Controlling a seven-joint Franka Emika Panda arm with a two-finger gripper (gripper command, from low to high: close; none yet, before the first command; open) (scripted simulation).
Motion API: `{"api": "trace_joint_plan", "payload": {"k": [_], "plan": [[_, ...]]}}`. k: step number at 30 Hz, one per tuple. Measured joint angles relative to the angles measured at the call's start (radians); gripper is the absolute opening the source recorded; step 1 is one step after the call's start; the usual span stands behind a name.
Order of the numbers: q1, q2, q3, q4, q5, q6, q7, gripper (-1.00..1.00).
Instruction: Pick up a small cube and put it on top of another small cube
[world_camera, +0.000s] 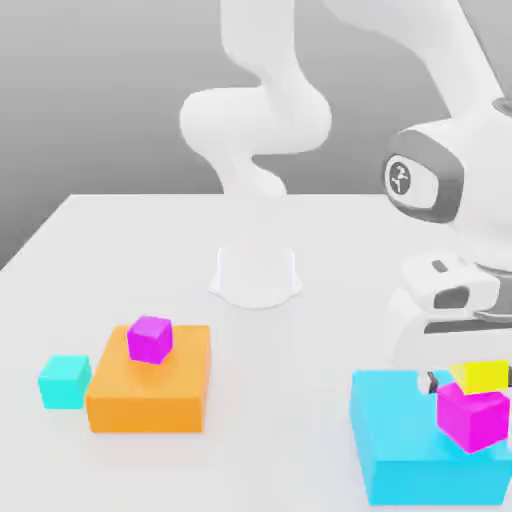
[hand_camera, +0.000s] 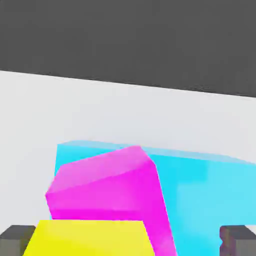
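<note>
The yellow cube (world_camera: 481, 375) sits on top of the larger magenta cube (world_camera: 472, 418), which itself rests tilted on the big cyan block (world_camera: 400, 440). Right over that block hangs the gripper (world_camera: 452, 381), its jaws spread wide on either side of the yellow cube, with gaps showing, gripping nothing. Well away from the cyan block across the worktop (world_camera: 300, 380), a smaller magenta cube (world_camera: 149, 339) sits on an orange block (world_camera: 150, 395), a small cyan cube (world_camera: 64, 381) just beside it.
</note>
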Motion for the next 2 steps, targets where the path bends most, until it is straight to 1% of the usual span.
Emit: {"api": "trace_joint_plan", "payload": {"k": [2], "plan": [[-0.003, -0.036, 0.005, 0.008, 0.023, -0.041, -0.017, 1.00]]}}
